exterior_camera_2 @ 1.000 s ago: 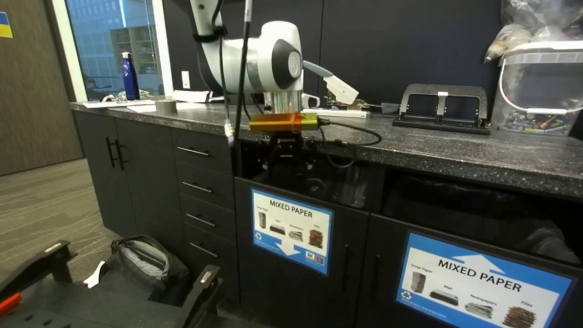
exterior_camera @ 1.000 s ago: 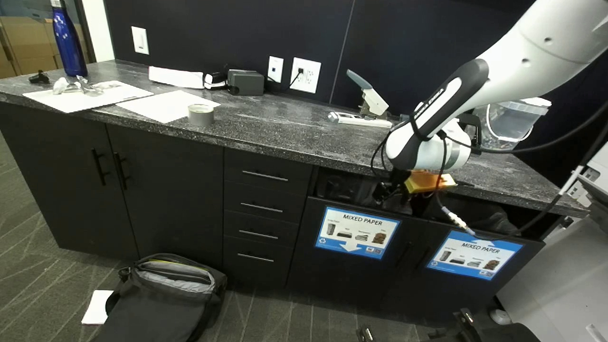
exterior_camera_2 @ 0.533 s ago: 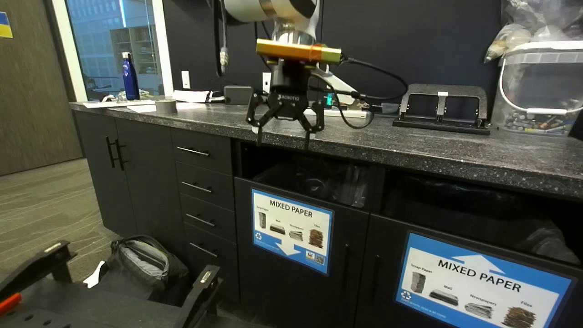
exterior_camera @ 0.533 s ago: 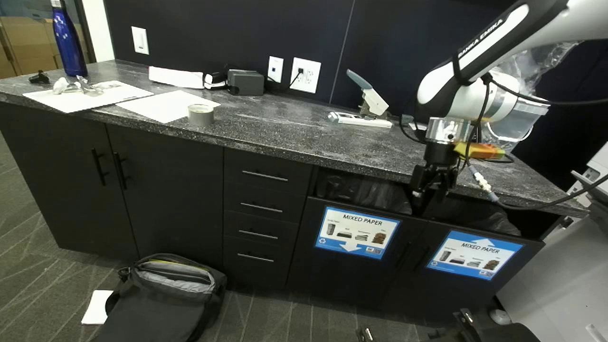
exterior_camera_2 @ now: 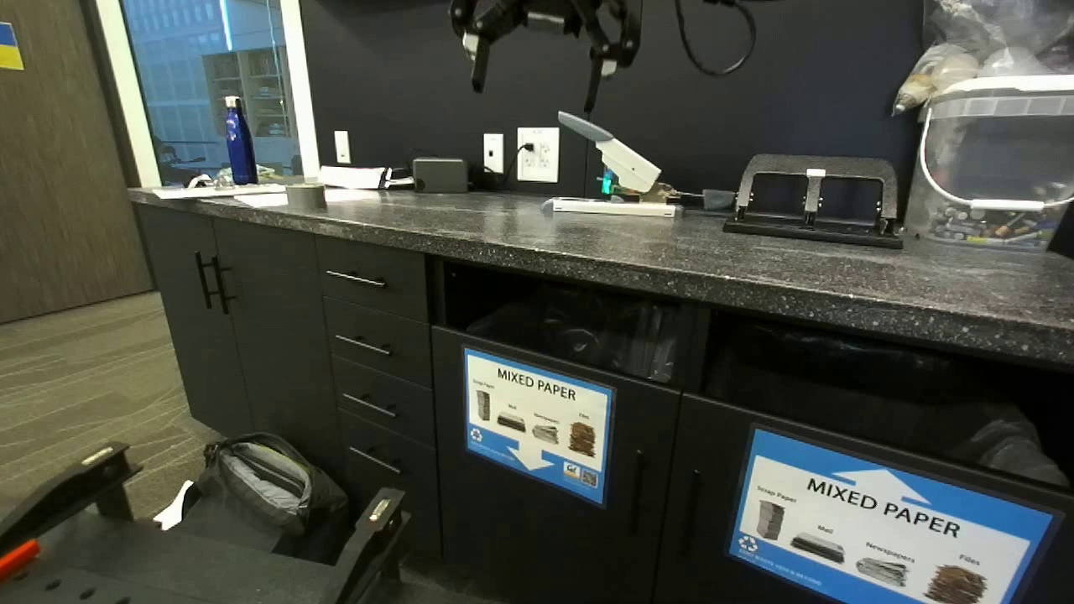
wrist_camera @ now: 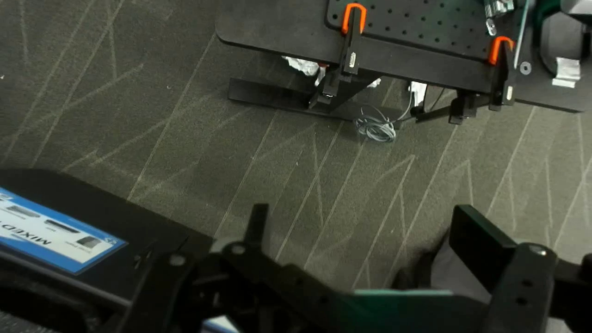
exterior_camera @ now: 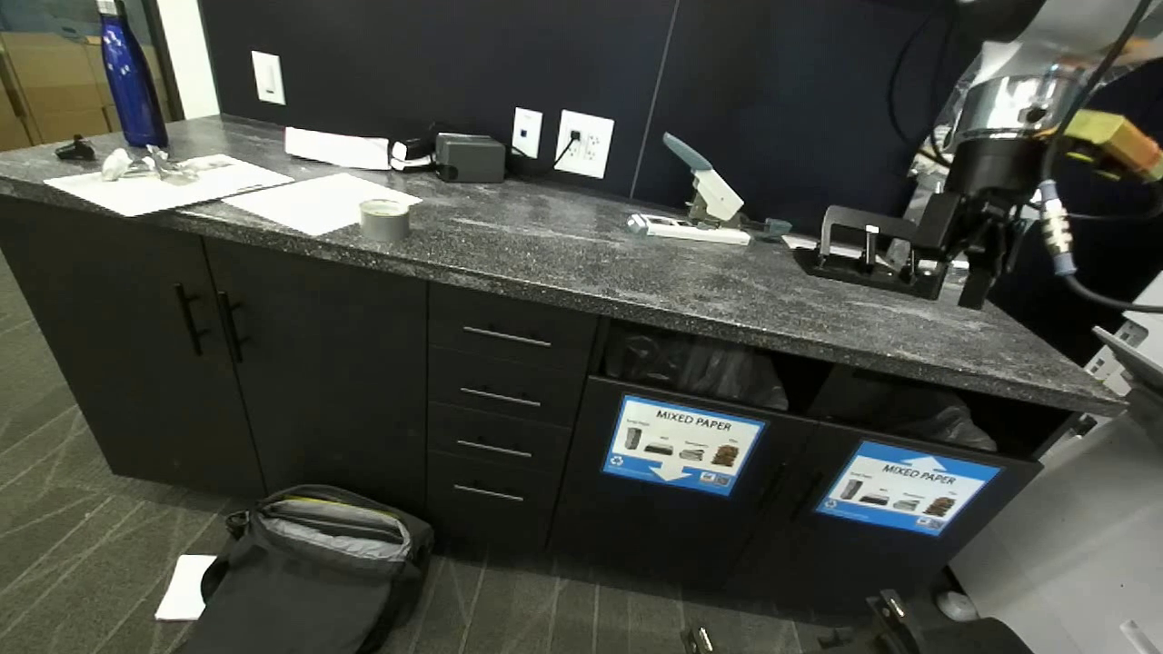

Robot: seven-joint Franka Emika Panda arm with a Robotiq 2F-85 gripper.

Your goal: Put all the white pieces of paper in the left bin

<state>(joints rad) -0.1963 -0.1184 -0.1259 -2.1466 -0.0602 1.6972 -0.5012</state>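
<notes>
Your claw (exterior_camera_2: 534,94) is released and spread wide, hanging in the air higher than the tabletop (exterior_camera: 545,250); in the wrist view you see carpet (wrist_camera: 319,185) between its two sides. The white pieces of paper (exterior_camera: 116,164) you can make out are small and crumpled, lying on a flat white sheet (exterior_camera: 159,193) at the tabletop's left end, near the blue bottle (exterior_camera: 134,86); whether every piece there is paper, you can't tell. The wrist view also gives you white scraps (wrist_camera: 303,65) below the edge of a black cart (wrist_camera: 286,27).

Your left bin (exterior_camera: 650,518) stands under the tabletop's front edge, next to the drawers (exterior_camera: 495,418), with a blue-bordered label (exterior_camera: 683,445) on its front and a dark liner (exterior_camera: 727,368) showing at its top. On the tabletop you have a roll of tape (exterior_camera: 384,221) near the front edge, a stapler (exterior_camera: 718,195) towards the back edge, and a hole punch (exterior_camera_2: 812,195) beside the clear tub (exterior_camera_2: 994,164) towards the right end.
</notes>
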